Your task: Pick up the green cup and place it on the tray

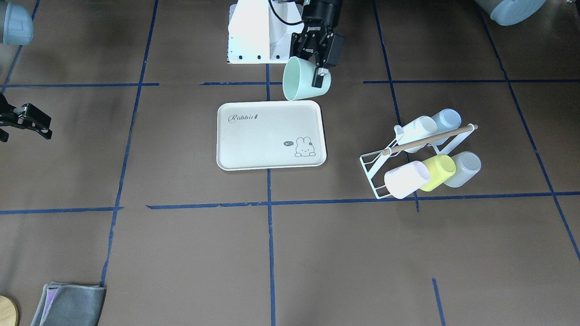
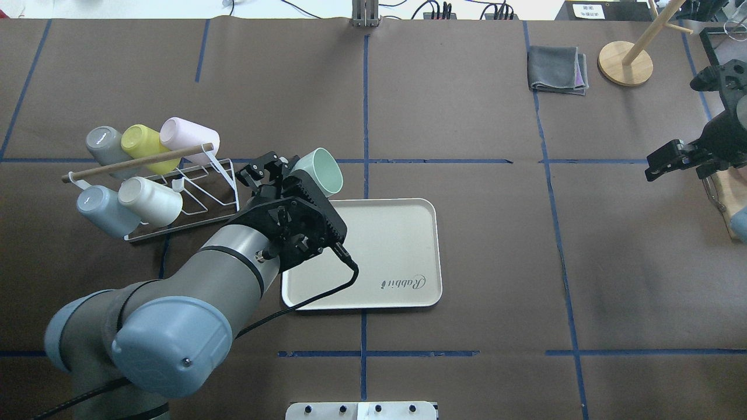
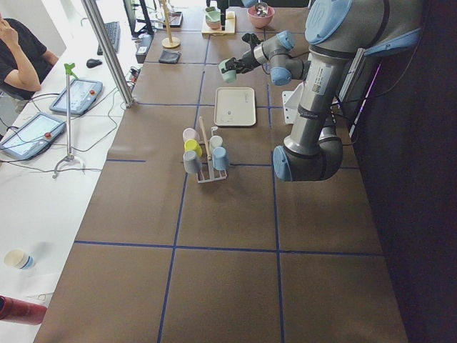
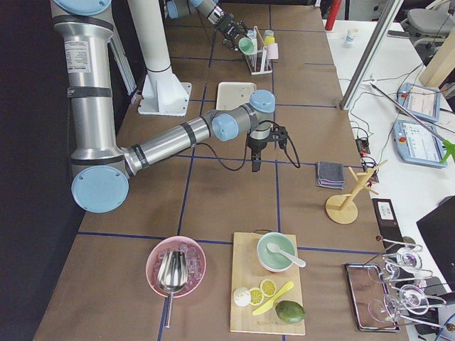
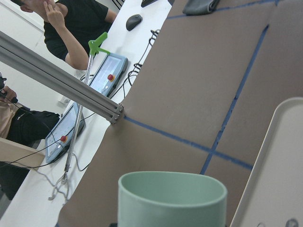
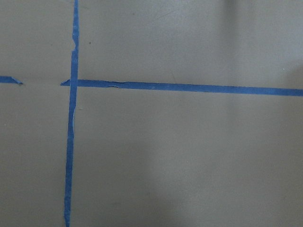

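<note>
Stage: carrying, by the look of it; the pick is made and the placing is not.
Green cup (image 1: 304,81): off the table and held high, clear of every surface, as the left side view also shows. It is tilted well over, with its mouth turned away from the wrist. In the left wrist view its rim fills the bottom of the frame with the tray's edge just beside it.
Left gripper (image 1: 317,72): clamped across the green cup's body, one finger on each side, so the jaws stand about a cup's width apart.
Tray (image 1: 263,145): flat on the table, with nothing on it. The cup hangs near the tray's side that faces the rack. Whether it is already over the tray's floor or just outside the rim cannot be told, as the two fixed views disagree through the cup's height.
Right gripper (image 2: 665,162): far off at the table's other end, over bare brown cover and blue tape, with nothing in its grasp. Its jaws stand wide open.
Rack (image 1: 408,156): white wire rack well apart from the tray, holding five other cups, among them a yellow-green cup (image 1: 438,171).
Done: cup gripped and lifted.
Left: bring the cup over the tray's open floor, turn it upright, lower it until it rests, release and draw back.
Risk: judged from the tilt, a release now would drop the cup on its side.
</note>
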